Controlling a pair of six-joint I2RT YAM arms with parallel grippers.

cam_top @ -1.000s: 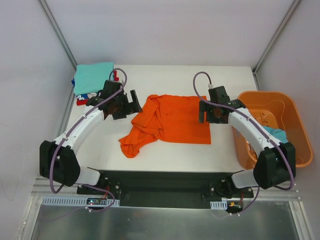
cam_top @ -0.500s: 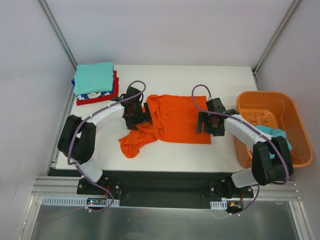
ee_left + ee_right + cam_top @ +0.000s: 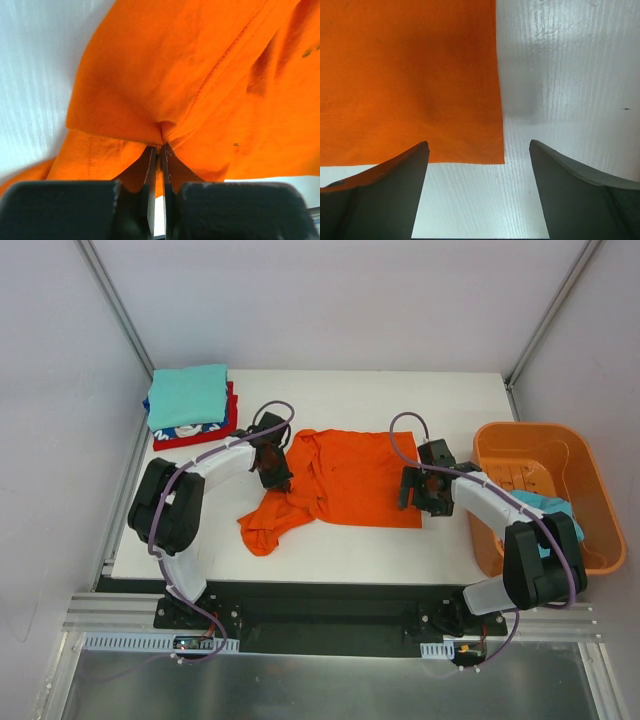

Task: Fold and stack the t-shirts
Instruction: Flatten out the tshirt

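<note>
An orange t-shirt [image 3: 345,480] lies partly spread in the middle of the white table, its left side bunched into a crumpled tail toward the front. My left gripper [image 3: 275,468] is shut on a pinch of that orange cloth [image 3: 150,90] at the shirt's left edge. My right gripper [image 3: 418,490] hovers open over the shirt's right front corner [image 3: 490,150], one finger over cloth, the other over bare table. A stack of folded t-shirts [image 3: 188,405], teal on top of patterned blue and red, sits at the back left.
An orange plastic basket [image 3: 590,495] stands at the right table edge with teal cloth [image 3: 555,510] in it. Grey walls and frame posts close in the back and sides. White table [image 3: 340,395] shows behind the shirt.
My left gripper has swung from beside the stack to the shirt's left edge and closed on the cloth. My right gripper has shifted slightly toward the front, over the shirt's right corner.
</note>
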